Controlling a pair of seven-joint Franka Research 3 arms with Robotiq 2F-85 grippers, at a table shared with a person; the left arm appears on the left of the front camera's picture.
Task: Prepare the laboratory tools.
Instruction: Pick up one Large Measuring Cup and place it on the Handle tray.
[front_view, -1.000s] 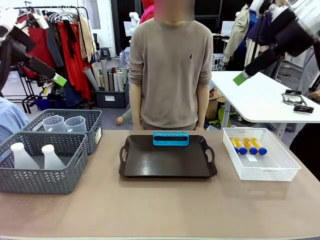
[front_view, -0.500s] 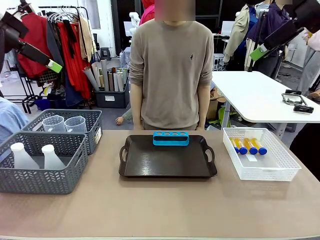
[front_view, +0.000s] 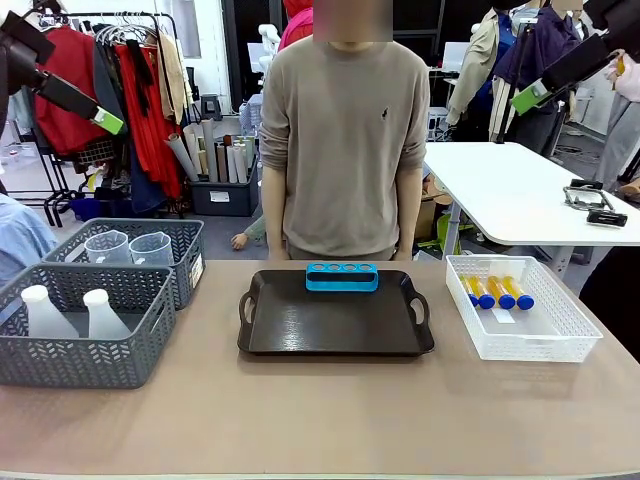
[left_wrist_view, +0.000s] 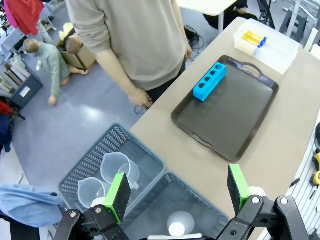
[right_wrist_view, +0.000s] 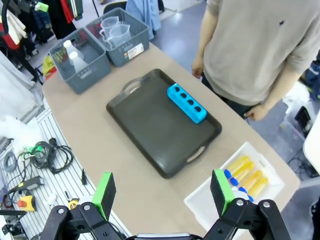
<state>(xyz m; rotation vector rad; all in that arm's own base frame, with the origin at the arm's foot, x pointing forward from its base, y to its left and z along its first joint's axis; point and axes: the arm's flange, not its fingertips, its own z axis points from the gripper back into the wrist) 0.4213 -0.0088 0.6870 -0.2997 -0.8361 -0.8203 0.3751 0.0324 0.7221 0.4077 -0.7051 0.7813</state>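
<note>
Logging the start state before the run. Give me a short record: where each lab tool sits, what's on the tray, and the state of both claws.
tube rack: on black tray, far edge, no tubes in it
tubes: lying in white basket, robot's right
beakers: two, upright in far grey basket
flasks: two, upright in near grey basket
left claw: open, high above grey baskets
right claw: open, high above table

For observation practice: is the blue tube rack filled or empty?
Empty: the blue tube rack shows four open holes; the tubes lie in the white basket.
</note>
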